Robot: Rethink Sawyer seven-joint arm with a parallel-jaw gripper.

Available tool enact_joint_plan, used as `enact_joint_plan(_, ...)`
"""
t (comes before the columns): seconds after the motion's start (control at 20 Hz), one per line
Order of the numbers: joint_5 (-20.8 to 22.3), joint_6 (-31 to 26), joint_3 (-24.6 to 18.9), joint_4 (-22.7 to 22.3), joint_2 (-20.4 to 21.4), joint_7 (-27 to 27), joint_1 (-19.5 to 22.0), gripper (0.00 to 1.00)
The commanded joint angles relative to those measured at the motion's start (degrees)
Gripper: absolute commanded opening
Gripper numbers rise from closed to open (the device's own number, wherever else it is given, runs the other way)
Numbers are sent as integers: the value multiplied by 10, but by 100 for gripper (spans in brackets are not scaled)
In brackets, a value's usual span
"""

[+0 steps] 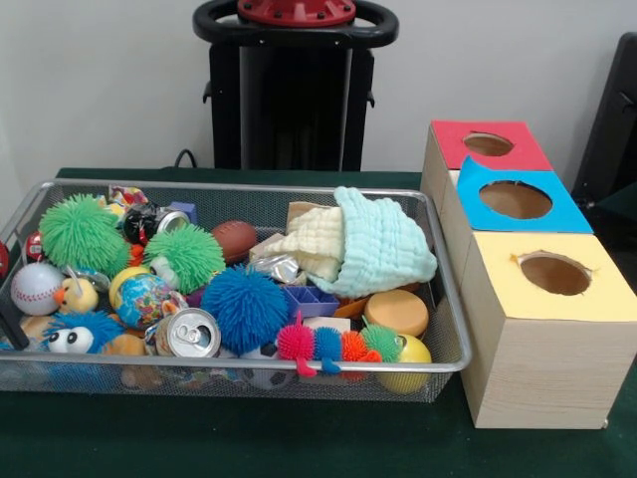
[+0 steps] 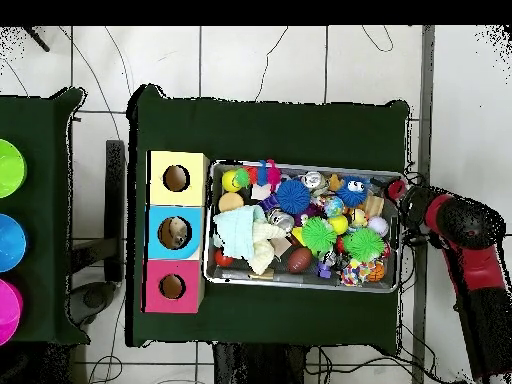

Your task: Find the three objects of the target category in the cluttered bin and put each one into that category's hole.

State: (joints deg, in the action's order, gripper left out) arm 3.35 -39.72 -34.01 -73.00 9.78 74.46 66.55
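You have the wire bin [image 1: 443, 289] packed with toys (spiky balls, a soda can [image 1: 189, 334], a baseball [image 1: 36, 288]), and a pale cloth [image 1: 373, 244] heaped at the end nearest the three boxes [image 1: 528, 289]. Their red, blue and yellow holes sit just beside the bin. The arm [image 2: 462, 232] curls at the bin's opposite end; you cannot tell how its jaws stand.

A plain pale wall [image 1: 100, 80] stands behind the scene, evenly lit. The worktop [image 1: 299, 438] is covered in dark green cloth. From overhead, the floor [image 2: 260, 60] shows large light tiles with dark joints, and thin black cables [image 2: 270, 55] trail across it. A second green-covered table [image 2: 40, 120] stands just beside the worktop.
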Motion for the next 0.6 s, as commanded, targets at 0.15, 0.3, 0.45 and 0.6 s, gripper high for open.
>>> enact_joint_plan(0.15,11,171,-80,5,-55,32,-46,0)
enact_joint_plan(0.3,14,168,-70,10,-50,38,-53,0)
enact_joint_plan(0.45,20,141,-44,15,-32,44,-69,0)
enact_joint_plan(0.6,19,77,10,0,23,85,-97,0)
